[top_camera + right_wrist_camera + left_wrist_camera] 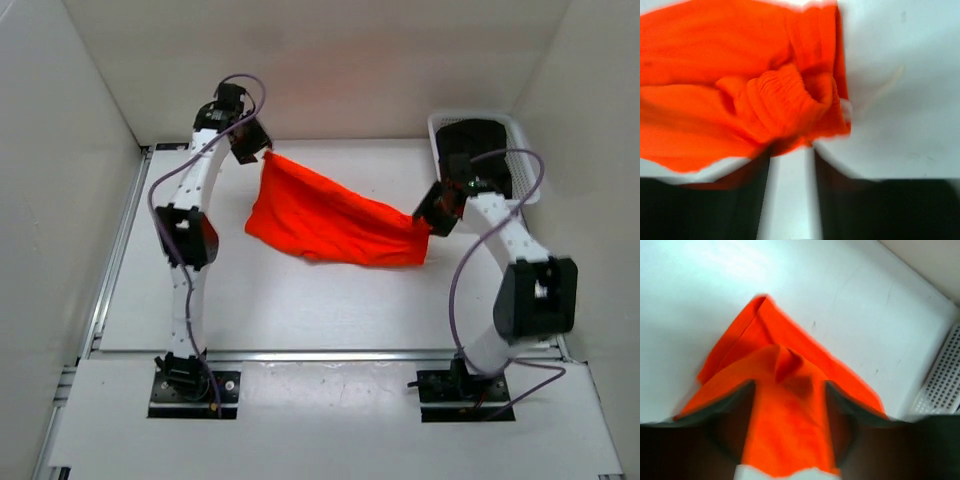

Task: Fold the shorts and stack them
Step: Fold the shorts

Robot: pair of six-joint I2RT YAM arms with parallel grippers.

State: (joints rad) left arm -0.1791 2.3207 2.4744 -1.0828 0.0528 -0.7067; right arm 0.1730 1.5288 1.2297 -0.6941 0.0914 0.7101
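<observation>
The orange-red shorts (330,220) hang stretched between my two grippers above the white table (300,300), sagging in the middle. My left gripper (262,152) is letting go of the far left corner; in the left wrist view it (790,385) is opening around the fabric (785,415), which runs between the fingers. My right gripper (425,222) is letting go of the right end; in the right wrist view its fingers are apart at the gathered waistband (775,100). A bit of white drawstring (846,110) shows at the edge.
A white perforated basket (520,150) with dark contents stands at the back right, close behind the right arm; its wall shows in the left wrist view (942,385). White walls enclose the table on three sides.
</observation>
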